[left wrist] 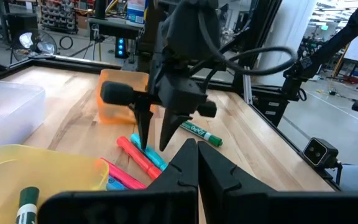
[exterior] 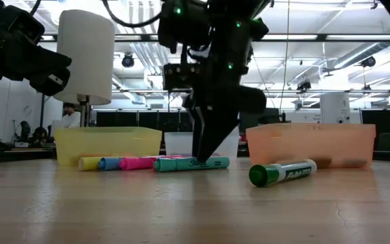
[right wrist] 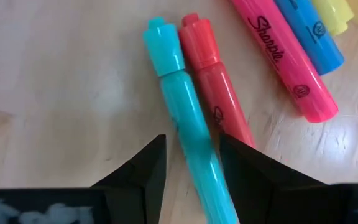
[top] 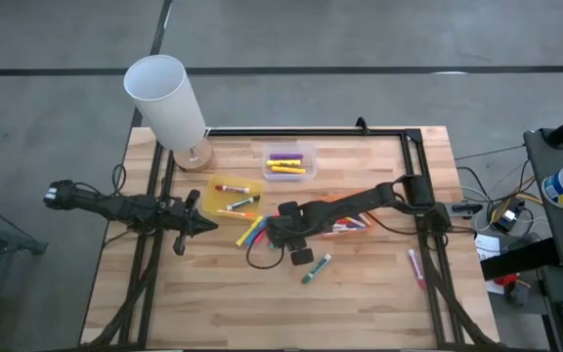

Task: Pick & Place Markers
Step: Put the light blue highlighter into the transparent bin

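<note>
Teal marker (right wrist: 188,124) between right pincer (right wrist: 191,163) fingers.

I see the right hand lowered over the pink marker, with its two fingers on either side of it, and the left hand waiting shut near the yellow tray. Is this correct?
Not quite. The right hand straddles the teal marker, not the pink one, which lies apart; the right wrist view shows this. The rest holds: left hand is shut beside the yellow tray.

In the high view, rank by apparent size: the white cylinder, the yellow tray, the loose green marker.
1. Tall white cylinder, largest, though it rises towards the camera.
2. Yellow plastic tray.
3. Green capped marker, smallest.
</note>
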`<action>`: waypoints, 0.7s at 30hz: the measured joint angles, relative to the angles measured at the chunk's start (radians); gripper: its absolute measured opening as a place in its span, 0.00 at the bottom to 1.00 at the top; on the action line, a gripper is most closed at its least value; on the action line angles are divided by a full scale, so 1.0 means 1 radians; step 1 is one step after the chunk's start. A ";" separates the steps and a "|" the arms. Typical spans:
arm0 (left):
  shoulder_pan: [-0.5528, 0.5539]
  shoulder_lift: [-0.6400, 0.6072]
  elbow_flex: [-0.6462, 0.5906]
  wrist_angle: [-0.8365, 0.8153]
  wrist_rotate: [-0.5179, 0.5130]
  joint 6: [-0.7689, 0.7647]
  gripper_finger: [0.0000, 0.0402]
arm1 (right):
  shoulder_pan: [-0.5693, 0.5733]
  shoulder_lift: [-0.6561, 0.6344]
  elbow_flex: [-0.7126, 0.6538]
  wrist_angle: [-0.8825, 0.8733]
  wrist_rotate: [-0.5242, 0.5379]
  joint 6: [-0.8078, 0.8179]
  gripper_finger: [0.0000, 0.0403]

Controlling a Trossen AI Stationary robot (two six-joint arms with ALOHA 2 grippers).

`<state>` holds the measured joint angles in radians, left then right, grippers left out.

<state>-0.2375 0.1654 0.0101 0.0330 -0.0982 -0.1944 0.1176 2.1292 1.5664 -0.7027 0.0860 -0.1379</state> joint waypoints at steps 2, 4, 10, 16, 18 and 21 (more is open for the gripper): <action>0.000 0.000 0.000 0.000 0.000 0.000 0.00 | -0.006 0.000 -0.017 0.025 -0.005 0.000 0.36; 0.000 0.000 0.000 0.000 0.000 0.000 0.00 | -0.010 0.000 -0.033 0.047 -0.013 0.000 0.35; 0.000 0.000 0.000 0.000 0.000 0.000 0.00 | -0.012 0.002 -0.069 0.066 -0.035 0.009 0.32; 0.000 0.000 0.000 0.000 0.000 0.000 0.00 | -0.017 -0.002 -0.097 0.092 -0.064 0.036 0.28; 0.000 0.000 0.000 0.000 0.000 0.000 0.00 | -0.017 -0.002 -0.098 0.093 -0.065 0.037 0.26; 0.000 0.000 0.000 0.000 0.000 0.000 0.00 | -0.016 -0.002 -0.098 0.096 -0.066 0.038 0.24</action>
<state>-0.2376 0.1654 0.0101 0.0330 -0.0981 -0.1944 0.1013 2.1269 1.4681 -0.6071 0.0204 -0.1002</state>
